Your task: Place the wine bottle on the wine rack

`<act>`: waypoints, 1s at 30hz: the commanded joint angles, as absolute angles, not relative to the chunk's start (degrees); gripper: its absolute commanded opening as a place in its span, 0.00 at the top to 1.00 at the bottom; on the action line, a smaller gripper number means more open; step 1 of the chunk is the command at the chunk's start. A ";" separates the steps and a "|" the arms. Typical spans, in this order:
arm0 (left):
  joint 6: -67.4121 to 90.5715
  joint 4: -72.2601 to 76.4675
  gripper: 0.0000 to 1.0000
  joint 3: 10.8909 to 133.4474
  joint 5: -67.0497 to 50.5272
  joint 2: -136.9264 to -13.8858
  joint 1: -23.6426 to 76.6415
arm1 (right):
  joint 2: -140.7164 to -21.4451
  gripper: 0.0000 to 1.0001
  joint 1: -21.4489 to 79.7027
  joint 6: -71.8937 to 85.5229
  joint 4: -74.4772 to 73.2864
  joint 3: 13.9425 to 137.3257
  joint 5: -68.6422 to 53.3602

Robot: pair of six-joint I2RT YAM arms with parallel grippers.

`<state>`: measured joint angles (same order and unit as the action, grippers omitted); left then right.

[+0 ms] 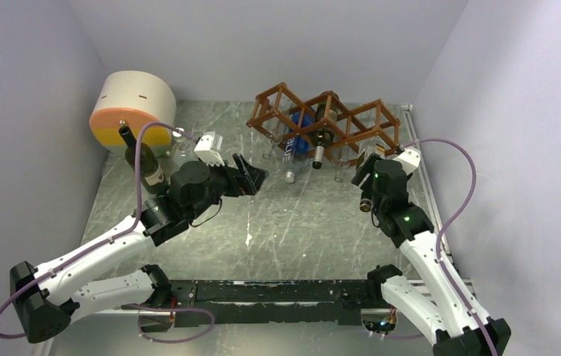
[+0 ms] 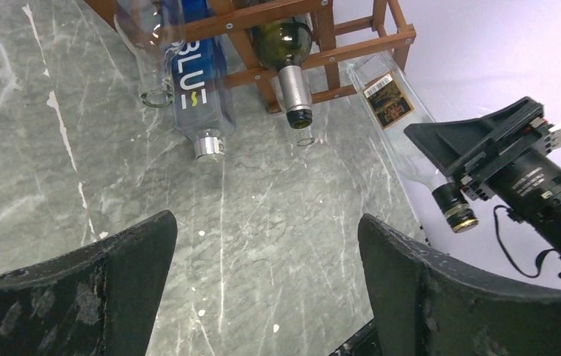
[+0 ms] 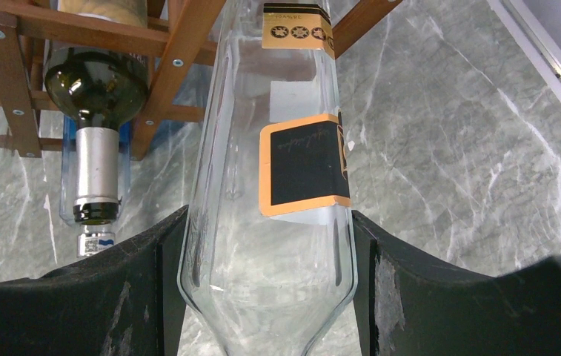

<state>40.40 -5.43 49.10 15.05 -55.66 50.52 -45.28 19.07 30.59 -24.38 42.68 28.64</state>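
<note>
The reddish-brown wine rack (image 1: 351, 119) stands at the back middle of the table. My right gripper (image 1: 367, 175) is shut on a clear glass bottle (image 3: 277, 185) with an orange-edged black label, near its shoulder. The bottle's body reaches up into the rack's right end (image 3: 181, 67). It also shows in the left wrist view (image 2: 390, 104), with its black and gold cap towards me. My left gripper (image 1: 252, 178) is open and empty, high over the table in front of the rack (image 2: 322, 52).
A dark green bottle (image 1: 327, 132), a blue bottle (image 1: 296, 148) and another clear bottle (image 2: 147, 52) lie in the rack. A dark wine bottle (image 1: 142, 159) stands at the left beside a round cream and orange container (image 1: 133, 111). Walls close in on both sides.
</note>
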 commanded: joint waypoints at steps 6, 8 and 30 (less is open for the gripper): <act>33.09 -1.96 0.05 48.08 13.32 -54.90 50.74 | -39.57 1.00 19.20 32.07 -8.15 44.81 27.34; 32.77 -2.52 0.05 48.63 12.89 -55.47 50.76 | -39.29 1.00 19.16 32.45 -7.94 44.36 26.45; 32.59 -5.05 0.05 50.98 11.29 -57.83 50.76 | -31.84 1.00 19.17 30.40 -4.74 33.69 27.30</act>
<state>33.17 -4.67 48.38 12.58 -57.36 50.52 -36.60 19.18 31.44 -18.35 33.61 27.59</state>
